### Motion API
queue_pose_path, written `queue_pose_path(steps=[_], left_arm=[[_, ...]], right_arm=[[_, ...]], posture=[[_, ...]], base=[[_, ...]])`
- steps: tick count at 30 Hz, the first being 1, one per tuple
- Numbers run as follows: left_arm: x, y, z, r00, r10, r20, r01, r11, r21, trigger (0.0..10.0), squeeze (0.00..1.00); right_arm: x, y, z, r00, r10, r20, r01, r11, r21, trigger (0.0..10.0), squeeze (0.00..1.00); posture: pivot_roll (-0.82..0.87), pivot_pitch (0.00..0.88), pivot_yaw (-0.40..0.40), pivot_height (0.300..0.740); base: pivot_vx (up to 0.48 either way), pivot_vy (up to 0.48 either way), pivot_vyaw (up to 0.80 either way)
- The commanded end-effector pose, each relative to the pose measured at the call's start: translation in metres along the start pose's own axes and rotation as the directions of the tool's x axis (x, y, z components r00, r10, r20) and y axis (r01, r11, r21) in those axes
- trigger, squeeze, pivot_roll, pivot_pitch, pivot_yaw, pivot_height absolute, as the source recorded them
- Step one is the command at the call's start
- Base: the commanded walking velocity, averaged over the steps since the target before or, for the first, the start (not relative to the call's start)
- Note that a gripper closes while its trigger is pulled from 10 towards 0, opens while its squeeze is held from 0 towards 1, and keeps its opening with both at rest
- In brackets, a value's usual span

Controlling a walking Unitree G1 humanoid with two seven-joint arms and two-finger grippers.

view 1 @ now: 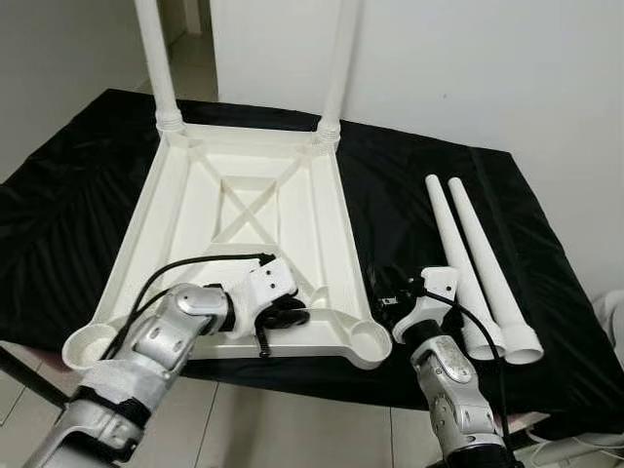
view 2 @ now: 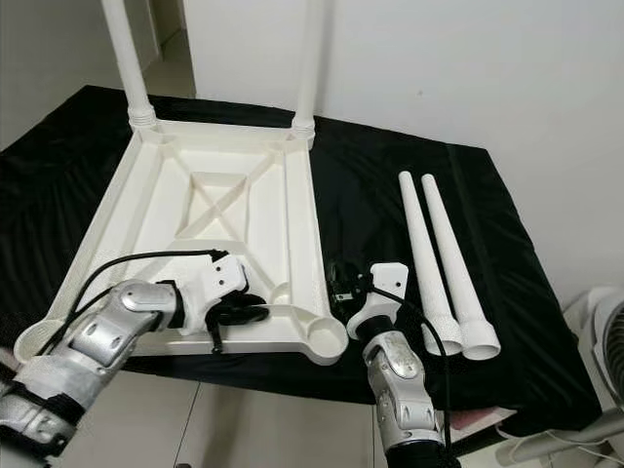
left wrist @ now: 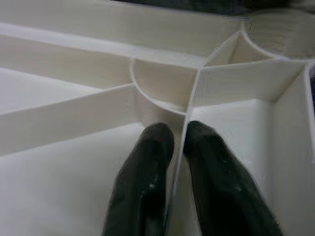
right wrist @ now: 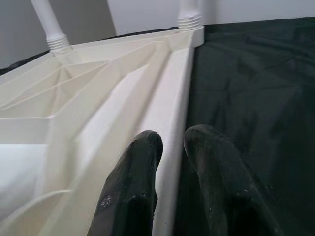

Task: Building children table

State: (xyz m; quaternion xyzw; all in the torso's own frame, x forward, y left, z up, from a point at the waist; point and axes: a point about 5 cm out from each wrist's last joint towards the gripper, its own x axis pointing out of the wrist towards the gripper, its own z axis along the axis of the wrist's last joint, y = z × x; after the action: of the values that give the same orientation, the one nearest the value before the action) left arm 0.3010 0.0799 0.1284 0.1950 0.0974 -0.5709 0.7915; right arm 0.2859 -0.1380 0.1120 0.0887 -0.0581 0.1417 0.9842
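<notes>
A white plastic table top (view 1: 244,166) lies upside down on a black-covered surface (view 1: 58,205). Two white legs (view 1: 156,58) (view 1: 338,68) stand in its far corner sockets. The near corner sockets (view 1: 86,346) (view 1: 369,341) are empty. Two loose legs (view 1: 456,263) (view 1: 487,263) lie side by side on the cloth to the right. My left gripper (left wrist: 178,132) is inside the top near its front edge, shut on a thin upright rib (left wrist: 192,93). My right gripper (right wrist: 172,140) is at the top's right side near the front corner, its fingers astride the rim (right wrist: 182,73).
The cloth's front edge drops to a tiled floor (view 1: 292,429) just below my arms. A white wall (view 1: 468,68) rises behind, with a doorway at the back left. A white fan (view 2: 609,331) stands off the right end. Bare cloth lies right of the loose legs.
</notes>
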Motion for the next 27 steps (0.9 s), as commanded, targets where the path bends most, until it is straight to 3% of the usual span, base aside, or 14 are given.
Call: queue_pose_path(steps=[1, 3, 5, 8, 9, 13, 15, 19, 21, 22, 24, 27], left_arm=[[0.001, 0.008, 0.012, 0.990, 0.123, 0.065, -0.123, 0.992, 0.005, 10.0, 1.00], [0.001, 0.007, 0.013, 0.991, 0.111, 0.074, -0.111, 0.994, -0.008, 10.0, 1.00], [-0.002, 0.003, 0.015, 0.995, 0.078, 0.062, -0.082, 0.994, 0.068, 10.0, 1.00], [-0.002, 0.004, 0.017, 0.992, 0.099, 0.080, -0.105, 0.992, 0.075, 10.0, 1.00], [-0.002, 0.004, 0.018, 0.988, 0.117, 0.100, -0.123, 0.991, 0.057, 10.0, 0.04], [-0.001, 0.010, 0.028, 0.954, 0.235, 0.185, -0.236, 0.972, -0.018, 10.0, 0.00], [0.001, 0.014, 0.036, 0.915, 0.324, 0.240, -0.309, 0.946, -0.097, 10.0, 0.00], [0.002, 0.014, 0.038, 0.904, 0.344, 0.254, -0.321, 0.938, -0.131, 10.0, 0.00], [0.006, 0.016, 0.047, 0.845, 0.448, 0.293, -0.401, 0.892, -0.208, 10.0, 0.00], [0.006, 0.016, 0.047, 0.845, 0.448, 0.293, -0.401, 0.892, -0.208, 10.0, 0.00], [0.009, 0.019, 0.057, 0.766, 0.549, 0.334, -0.461, 0.832, -0.309, 10.0, 0.00], [0.009, 0.019, 0.057, 0.766, 0.549, 0.334, -0.461, 0.832, -0.309, 10.0, 0.00]], right_arm=[[-0.001, -0.002, -0.003, 1.000, -0.011, -0.008, 0.010, 1.000, -0.009, 10.0, 0.00], [-0.001, -0.001, -0.002, 1.000, -0.011, -0.007, 0.011, 1.000, -0.008, 10.0, 0.00], [-0.001, -0.002, -0.002, 1.000, -0.023, 0.000, 0.023, 1.000, -0.006, 10.0, 0.00], [0.000, -0.003, -0.001, 0.999, -0.037, 0.005, 0.038, 0.999, -0.016, 10.0, 0.00], [0.001, -0.003, -0.001, 0.999, -0.041, 0.008, 0.041, 0.999, -0.026, 10.0, 0.00], [0.002, -0.005, 0.000, 0.998, -0.060, 0.022, 0.061, 0.997, -0.049, 10.0, 0.00], [0.004, -0.008, 0.003, 0.994, -0.101, 0.038, 0.104, 0.992, -0.069, 10.0, 0.00], [0.005, -0.010, 0.004, 0.992, -0.116, 0.044, 0.119, 0.990, -0.079, 10.0, 0.00], [0.007, -0.017, 0.006, 0.978, -0.202, 0.055, 0.206, 0.973, -0.106, 10.0, 0.00], [0.007, -0.017, 0.006, 0.978, -0.202, 0.055, 0.206, 0.973, -0.106, 10.0, 0.00], [0.007, -0.032, 0.007, 0.937, -0.345, 0.047, 0.348, 0.926, -0.148, 10.0, 0.00], [0.007, -0.032, 0.007, 0.937, -0.345, 0.047, 0.348, 0.926, -0.148, 10.0, 0.00]], posture=[[-0.02, 0.034, -0.065, 0.740], [-0.02, 0.034, -0.065, 0.740], [-0.02, 0.033, -0.062, 0.740], [-0.02, 0.033, -0.062, 0.740], [-0.02, 0.030, -0.062, 0.740], [-0.02, 0.023, -0.062, 0.740], [-0.02, 0.016, -0.066, 0.740], [-0.02, 0.014, -0.067, 0.740], [-0.02, 0.005, -0.076, 0.740], [-0.02, 0.005, -0.076, 0.740], [-0.02, 0.004, -0.085, 0.740], [-0.02, 0.004, -0.085, 0.740]], base=[[0.000, 0.000, 0.00], [0.000, 0.000, 0.00], [0.000, 0.000, 0.00], [0.000, 0.000, 0.00], [0.000, 0.000, 0.00], [0.000, 0.000, 0.00], [0.000, 0.000, 0.00], [0.000, 0.000, 0.00], [0.000, 0.000, 0.00], [0.000, 0.000, 0.00], [0.000, 0.000, 0.00], [0.000, 0.000, 0.00]])
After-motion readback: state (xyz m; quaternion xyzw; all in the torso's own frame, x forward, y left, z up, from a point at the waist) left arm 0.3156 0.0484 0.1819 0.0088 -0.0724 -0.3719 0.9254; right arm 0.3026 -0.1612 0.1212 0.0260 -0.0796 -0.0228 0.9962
